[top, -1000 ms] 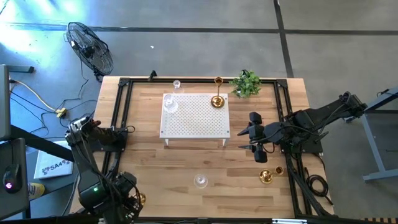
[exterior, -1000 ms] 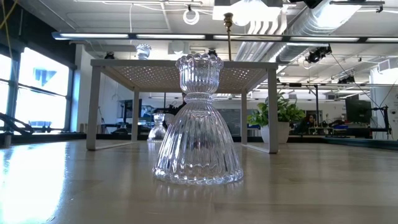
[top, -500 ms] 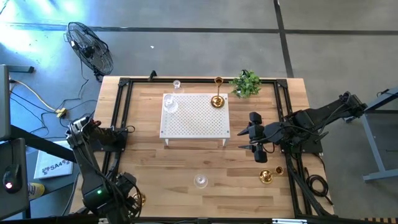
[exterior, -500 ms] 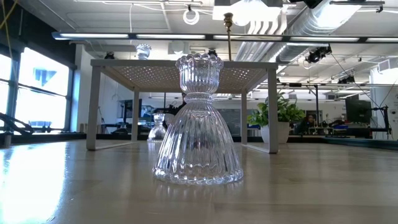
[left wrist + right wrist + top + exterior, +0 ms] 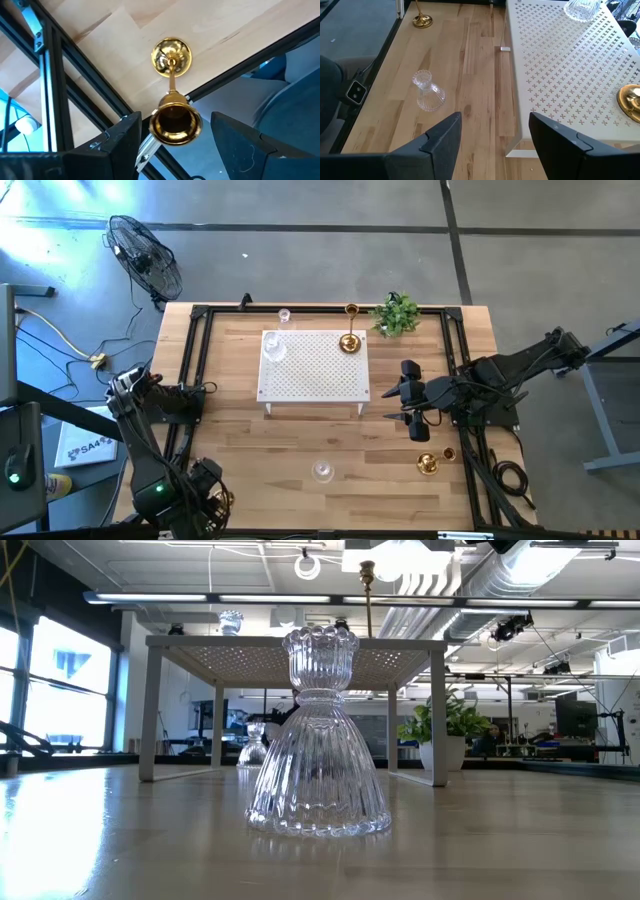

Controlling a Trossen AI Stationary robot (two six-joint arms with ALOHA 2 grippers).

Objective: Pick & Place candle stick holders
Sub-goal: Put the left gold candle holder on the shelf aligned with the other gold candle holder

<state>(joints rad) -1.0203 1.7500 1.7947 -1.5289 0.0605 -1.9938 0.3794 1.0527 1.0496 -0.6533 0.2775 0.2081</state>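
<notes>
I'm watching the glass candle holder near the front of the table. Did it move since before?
No. The glass candle holder sits at the same spot relative to the white platform in the high view.

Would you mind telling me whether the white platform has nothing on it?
No, a glass holder and a brass holder stand on the white platform.

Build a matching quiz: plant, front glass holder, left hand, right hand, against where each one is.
1 plant
2 front glass holder
3 left hand
4 right hand

A over a gold holder at the front-left corner of the table
B on bare wood in front of the white platform
C at the far edge, right of the platform
D open and empty, off the platform's right side

Pairs: 1-C, 2-B, 3-A, 4-D
</notes>
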